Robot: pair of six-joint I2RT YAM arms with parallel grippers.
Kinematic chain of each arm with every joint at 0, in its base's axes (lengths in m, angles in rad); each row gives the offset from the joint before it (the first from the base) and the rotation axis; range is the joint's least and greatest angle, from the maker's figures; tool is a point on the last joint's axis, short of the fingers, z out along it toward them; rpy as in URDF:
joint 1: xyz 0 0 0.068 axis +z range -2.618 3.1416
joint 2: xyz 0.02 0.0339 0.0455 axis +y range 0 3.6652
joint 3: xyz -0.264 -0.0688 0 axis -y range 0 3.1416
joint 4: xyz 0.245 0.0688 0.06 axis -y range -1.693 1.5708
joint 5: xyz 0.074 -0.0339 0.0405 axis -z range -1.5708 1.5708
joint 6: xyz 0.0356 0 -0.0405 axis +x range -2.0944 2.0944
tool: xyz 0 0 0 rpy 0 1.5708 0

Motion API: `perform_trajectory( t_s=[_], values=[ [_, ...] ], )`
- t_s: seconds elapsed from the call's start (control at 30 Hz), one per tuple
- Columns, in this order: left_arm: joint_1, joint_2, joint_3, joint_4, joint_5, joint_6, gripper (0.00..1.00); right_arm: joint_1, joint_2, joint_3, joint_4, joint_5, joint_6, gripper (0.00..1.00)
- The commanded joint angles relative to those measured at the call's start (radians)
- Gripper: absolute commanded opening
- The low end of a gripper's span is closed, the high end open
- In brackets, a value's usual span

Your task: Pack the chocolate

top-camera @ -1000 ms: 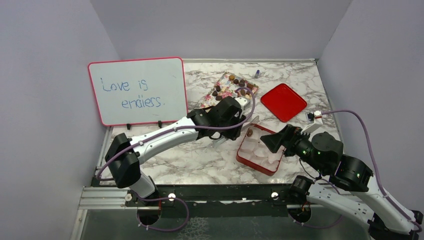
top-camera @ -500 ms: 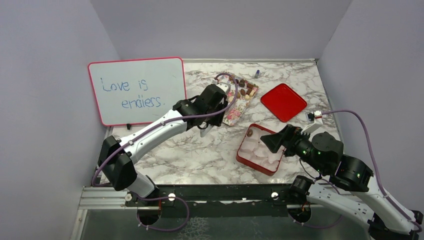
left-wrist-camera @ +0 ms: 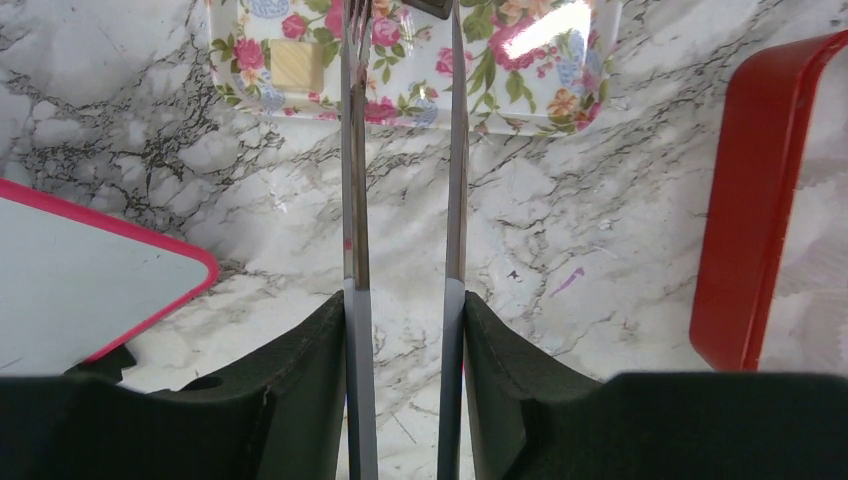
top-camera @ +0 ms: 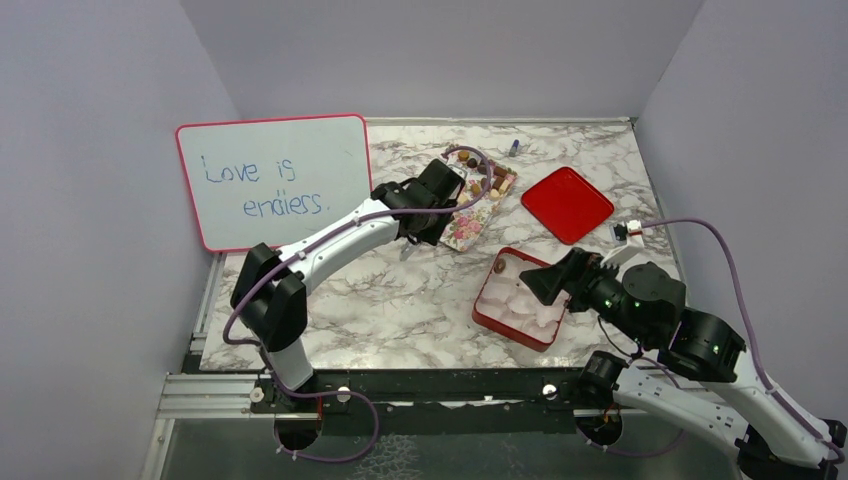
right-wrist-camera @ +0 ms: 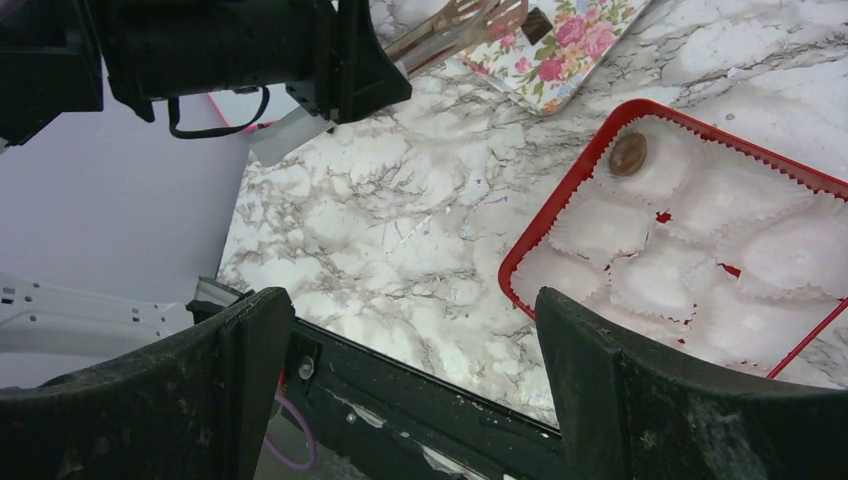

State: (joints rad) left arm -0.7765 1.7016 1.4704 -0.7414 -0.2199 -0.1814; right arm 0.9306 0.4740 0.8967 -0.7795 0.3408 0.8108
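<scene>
Left arm (top-camera: 340, 235) moved from box (right-wrist-camera: 560, 197) to tray (left-wrist-camera: 520, 90), left end effector (left-wrist-camera: 405, 300) clamping tongs (left-wrist-camera: 352, 200), tips maybe at a dark chocolate (left-wrist-camera: 425, 8); right end effector (right-wrist-camera: 415, 300) wide open.

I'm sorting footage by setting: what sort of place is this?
Probably a robot-testing booth rather than a kitchen: a marble-patterned tabletop boxed in by plain pale walls, two white-and-black robot arms bolted to a metal rail at its near edge, and a pink-framed whiteboard propped up.
</scene>
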Motion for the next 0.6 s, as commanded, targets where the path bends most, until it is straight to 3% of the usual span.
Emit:
perform_trajectory(
  t_s=[0.0,0.57],
  values=[
    [0.02,0.038,0.046,-0.011,-0.006,0.033,0.43,0.008,0.021,0.021,0.025,-0.019,-0.015,0.96],
    [0.057,0.117,0.08,0.006,0.109,0.042,0.44,0.008,0.055,0.02,0.052,-0.042,-0.006,0.96]
  ],
)
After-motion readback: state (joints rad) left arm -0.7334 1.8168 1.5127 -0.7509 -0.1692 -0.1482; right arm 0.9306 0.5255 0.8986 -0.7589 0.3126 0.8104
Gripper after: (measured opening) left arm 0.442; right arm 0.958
